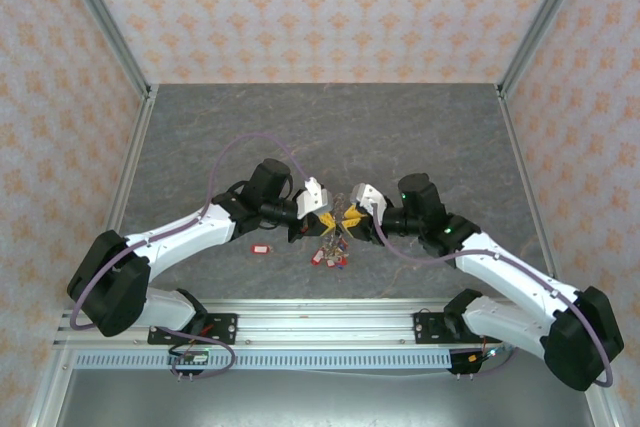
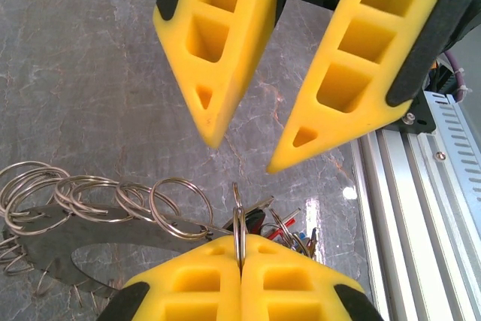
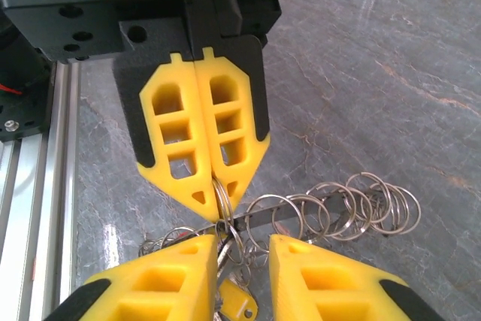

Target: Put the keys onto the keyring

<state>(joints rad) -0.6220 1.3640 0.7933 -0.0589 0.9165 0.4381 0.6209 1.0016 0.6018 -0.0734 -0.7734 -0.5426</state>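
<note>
Yellow pads and grey worktop were most of what both wrist views showed me. The keyring (image 2: 113, 237), a flat band carrying a row of split rings, was held up above the grey worktop (image 1: 300, 127) where the 2 end effectors met. The left end effector (image 2: 240, 249) was fully shut. It pinched 1 split ring (image 2: 239, 223) edge-on between its yellow pads (image 2: 195, 283), at the end of the band close to the bunch of tagged keys (image 1: 330, 255). The right end effector (image 3: 244, 243) faced it from the opposite side with its jaws partly apart. The held ring and some neighbour rings stood in the gap, but I saw nothing clamped there. Whether 1 finger touched a ring, I could not tell.

Of the keys, the red-tag key (image 1: 262, 248) lay alone on the worktop, to the left of the bunch and well apart from both end effectors. The key with the dark tag I could not find with certainty. A dark piece showed just beside the held ring in the left wrist view, but it was too small to name.

My judgement was that the task stood at an early stage. 1 ring was secured, but the red-tag key at least was not yet on it, and it had to be fetched and threaded.
</note>
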